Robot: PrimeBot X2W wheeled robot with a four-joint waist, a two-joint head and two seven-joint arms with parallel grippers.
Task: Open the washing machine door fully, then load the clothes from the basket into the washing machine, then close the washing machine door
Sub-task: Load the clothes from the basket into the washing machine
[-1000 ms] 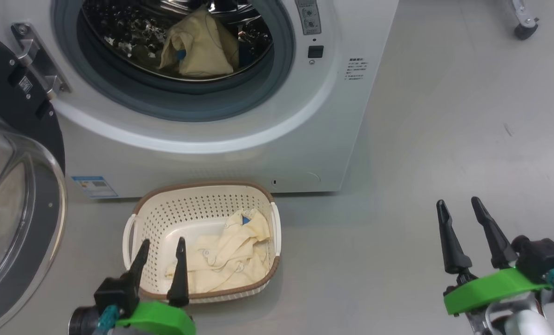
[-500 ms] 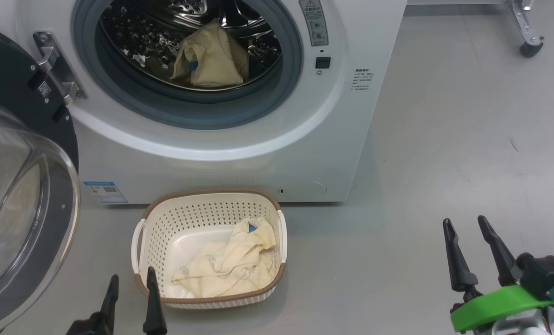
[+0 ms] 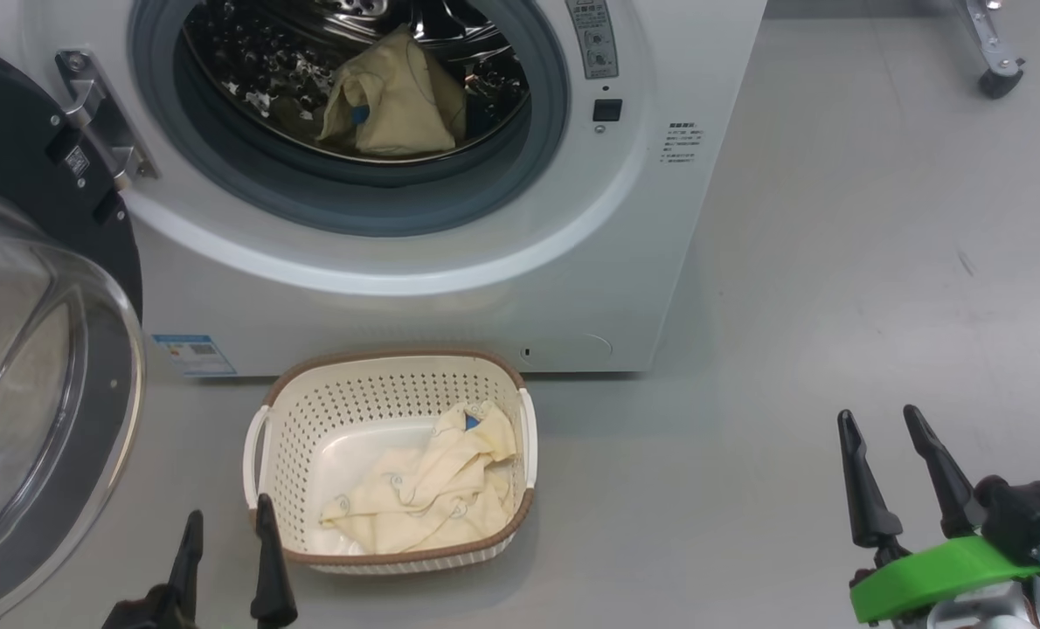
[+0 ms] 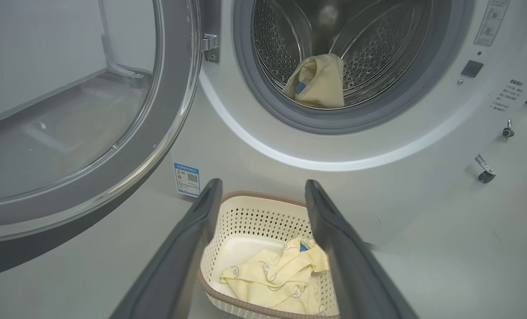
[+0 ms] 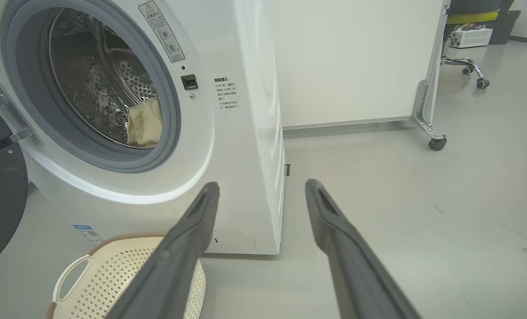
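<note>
The washing machine (image 3: 502,288) stands with its door (image 3: 39,349) swung wide to the left, glass bowl facing out. One cream-yellow garment (image 3: 393,100) lies inside the steel drum (image 4: 361,48). More of the clothes (image 3: 428,489) lie in the cream basket (image 3: 301,428) on the floor in front of the machine. My left gripper (image 3: 227,520) is open and empty, low at the basket's near left corner. My right gripper (image 3: 883,419) is open and empty over bare floor, well to the right of the basket. In the left wrist view the fingers (image 4: 192,239) frame the basket (image 4: 254,212).
Grey floor (image 3: 835,262) stretches to the right of the machine. A white partition on castor feet (image 5: 436,142) stands behind the machine to the right, with an office chair base (image 5: 467,66) beyond it. The open door takes up the left side.
The camera has shifted. My left gripper has drawn back from over the basket's near rim to low beside its left corner. The right gripper sits slightly lower.
</note>
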